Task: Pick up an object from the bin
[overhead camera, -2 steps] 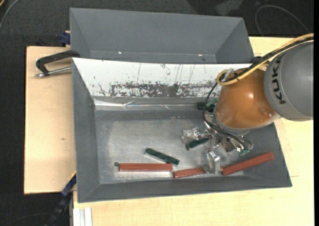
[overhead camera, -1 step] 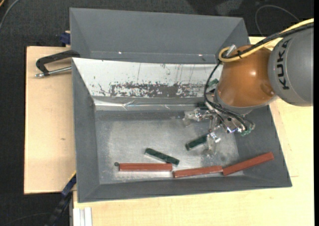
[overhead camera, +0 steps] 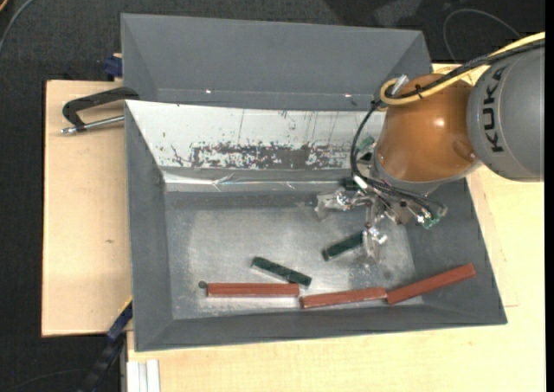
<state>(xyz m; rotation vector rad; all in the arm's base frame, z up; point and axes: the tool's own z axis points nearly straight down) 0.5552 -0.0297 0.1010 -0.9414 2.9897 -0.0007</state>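
Top-down view of the grey bin (overhead camera: 147, 234), read from its near wall to its far wall. Along the near wall we see three red-brown sticks lying almost end to end. The left stick (overhead camera: 251, 290) lies flat toward the near left corner. The middle stick (overhead camera: 344, 298) meets its right end. The right stick (overhead camera: 430, 284) slants away from the near wall toward the right wall.

Just behind the joint of the left and middle sticks we find the left green bar (overhead camera: 281, 271), dark and narrow, lying flat on the floor and apart from the sticks. Farther in, right of the floor's centre, lies the right green bar (overhead camera: 342, 248), shorter and tilted, its right end reaching the tip of the gripper (overhead camera: 376, 239).

The gripper hangs over the floor's right half, just beside that bar. We cannot tell whether it is open or closed, nor whether it grips the bar. Above it sits the arm's orange cover (overhead camera: 424, 131), near the far right corner. The far wall bears a band of dark scuff marks (overhead camera: 251, 155).
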